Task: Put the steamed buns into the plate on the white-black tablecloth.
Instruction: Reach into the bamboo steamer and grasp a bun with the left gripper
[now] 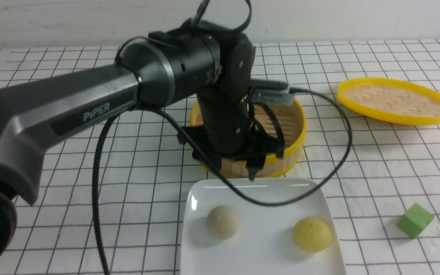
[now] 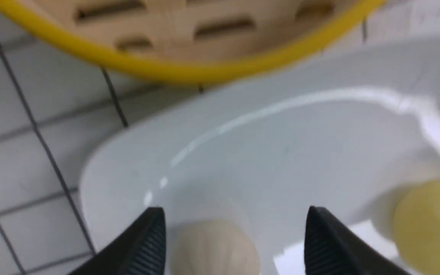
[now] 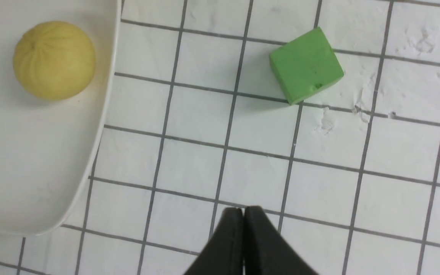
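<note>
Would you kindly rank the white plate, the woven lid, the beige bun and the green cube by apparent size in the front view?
Largest: white plate, though the frame's lower edge cuts it.
Next: woven lid, which lies farther back.
Last: beige bun and green cube look alike; I would not rank them.

White plate (image 1: 266, 244), beige bun (image 1: 222, 222), yellow bun (image 1: 312, 234), green cube (image 1: 414, 220)
</note>
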